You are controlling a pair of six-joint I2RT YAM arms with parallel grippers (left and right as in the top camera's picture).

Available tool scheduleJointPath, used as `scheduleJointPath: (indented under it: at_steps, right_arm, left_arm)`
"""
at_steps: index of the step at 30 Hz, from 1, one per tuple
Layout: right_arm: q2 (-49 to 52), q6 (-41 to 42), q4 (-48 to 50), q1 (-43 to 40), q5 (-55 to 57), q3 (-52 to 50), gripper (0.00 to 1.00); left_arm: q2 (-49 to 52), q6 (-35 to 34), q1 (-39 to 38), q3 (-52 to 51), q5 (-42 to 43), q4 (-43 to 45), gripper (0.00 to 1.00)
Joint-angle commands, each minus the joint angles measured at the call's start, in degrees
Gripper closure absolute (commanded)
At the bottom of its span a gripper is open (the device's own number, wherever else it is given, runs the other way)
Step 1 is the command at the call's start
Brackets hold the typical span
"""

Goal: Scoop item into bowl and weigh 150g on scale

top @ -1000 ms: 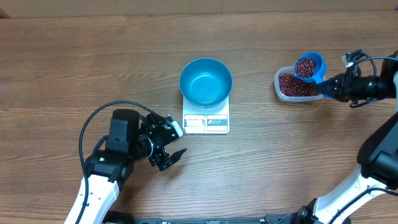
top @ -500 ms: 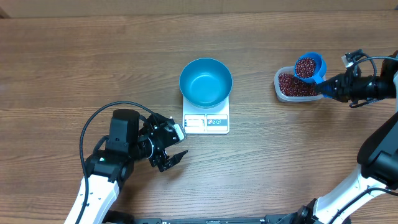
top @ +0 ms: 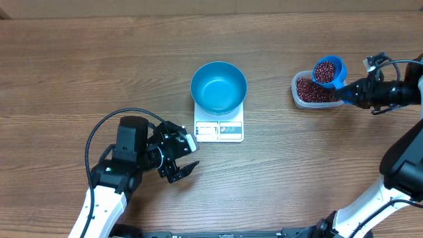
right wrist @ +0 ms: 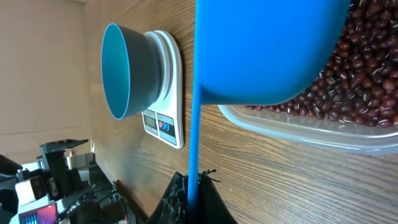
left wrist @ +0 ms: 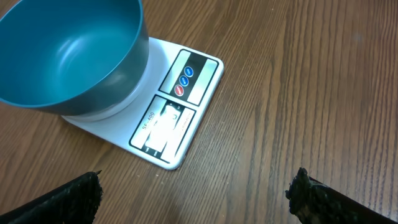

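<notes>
My R fingers (top: 349, 93) are clamped on the handle of the blue scoop (top: 340, 69), which is full of beans (top: 324, 71) and sits over the clear tub (top: 305, 99) w/ more beans, on the counter's (top: 99, 59) right side. L fingers (top: 188, 152) are spread wide, holding nothing, near the scale (top: 219, 131), at its front-left. The teal bowl (top: 219, 86) sits empty on the scale.

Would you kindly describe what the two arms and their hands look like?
The left arm and right arm have white lower links and black upper sections. The left hand is black with a small white part, the right hand black. A black cable loops out from the left arm.
</notes>
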Motion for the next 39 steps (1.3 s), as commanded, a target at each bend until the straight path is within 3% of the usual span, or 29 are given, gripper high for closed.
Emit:
scheduleJointPath:
  at_steps: [1, 22, 39]
  right_arm:
    - [-1.01, -0.55, -0.15, -0.07, -1.75, 0.00, 0.96]
    - [-1.01, -0.44, -0.15, -0.07, -1.75, 0.00, 0.96]
    - [-1.03, 4.22, -2.40, -0.07, -1.75, 2.45, 0.96]
  left_arm:
    - [0.39, 2.36, 0.31, -0.28, 1.49, 0.00, 0.00]
    - [0.39, 2.32, 0.31, -0.28, 0.85, 0.00, 0.00]
    - [0.39, 2.32, 0.31, -0.28, 0.85, 0.00, 0.00]
